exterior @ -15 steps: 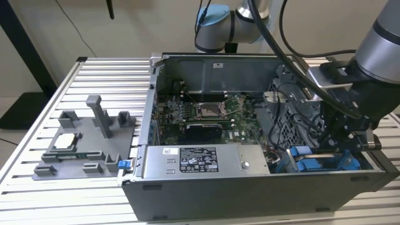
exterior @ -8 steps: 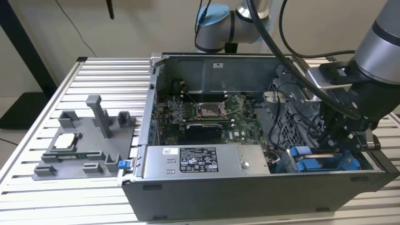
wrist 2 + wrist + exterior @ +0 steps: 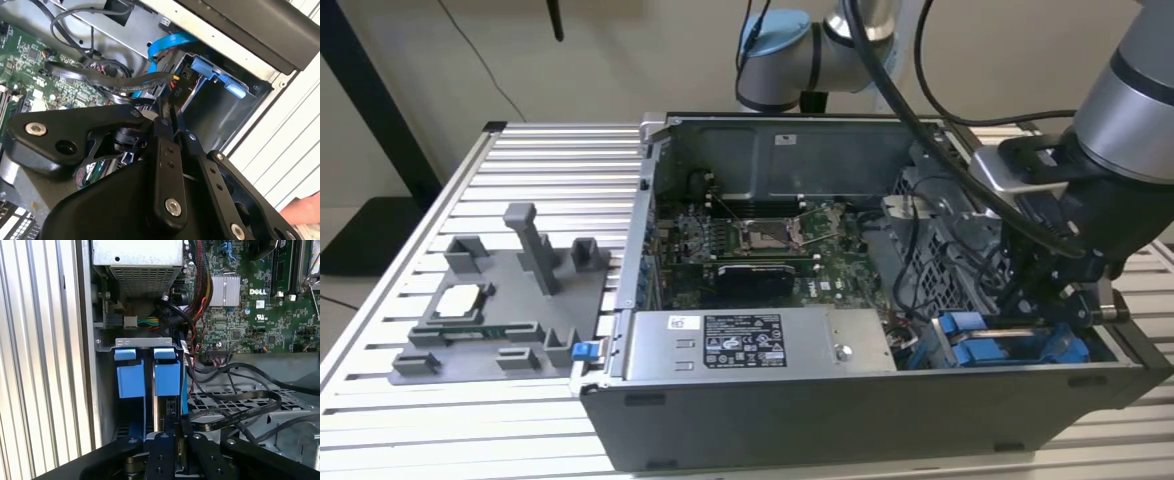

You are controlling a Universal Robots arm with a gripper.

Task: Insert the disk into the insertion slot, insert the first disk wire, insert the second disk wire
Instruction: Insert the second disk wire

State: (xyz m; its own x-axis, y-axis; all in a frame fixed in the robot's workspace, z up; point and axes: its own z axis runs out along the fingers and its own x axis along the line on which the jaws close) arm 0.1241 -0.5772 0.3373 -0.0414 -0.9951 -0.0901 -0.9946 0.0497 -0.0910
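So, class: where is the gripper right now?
In the exterior view the gripper is at that view's right, reaching down inside the open computer case, just above the blue carriers in the drive cage.

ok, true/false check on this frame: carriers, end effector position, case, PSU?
1. Two blue carriers sit side by side in the insertion slot. True.
2. The end effector hovers over the grey fixture on the table. False: it is down inside the computer case, by the carriers.
3. The case is open, motherboard exposed. True.
4. The power supply lies on the table outside the case. False: it sits inside the case.
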